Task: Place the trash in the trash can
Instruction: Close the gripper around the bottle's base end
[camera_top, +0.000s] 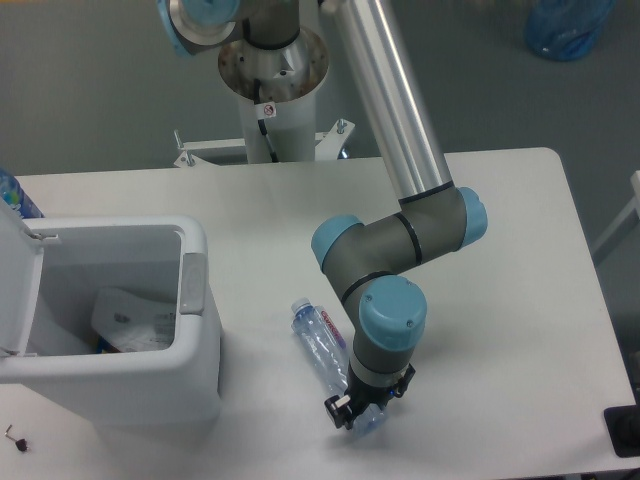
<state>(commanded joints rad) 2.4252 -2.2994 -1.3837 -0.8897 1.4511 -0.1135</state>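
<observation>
My gripper (361, 412) is low over the near part of the white table (520, 300), right of the middle, and my jaws are closed on the bottom end of the clear plastic bottle (322, 345). The bottle lies on its side, with its blue cap (301, 306) pointing to the far left and its red-white label facing up. My wrist with the blue cover stands directly above the gripped end, so the bottle's base is partly hidden under it.

The white trash can (110, 330) stands at the left side of the table, well apart from the bottle. Its lid (18, 290) is open, raised on the left. Inside I can see the crumpled whitish wrapper (135, 322) lying at the bottom. The grey latch (192, 283) is on the right wall of the can, the side which faces the bottle.
</observation>
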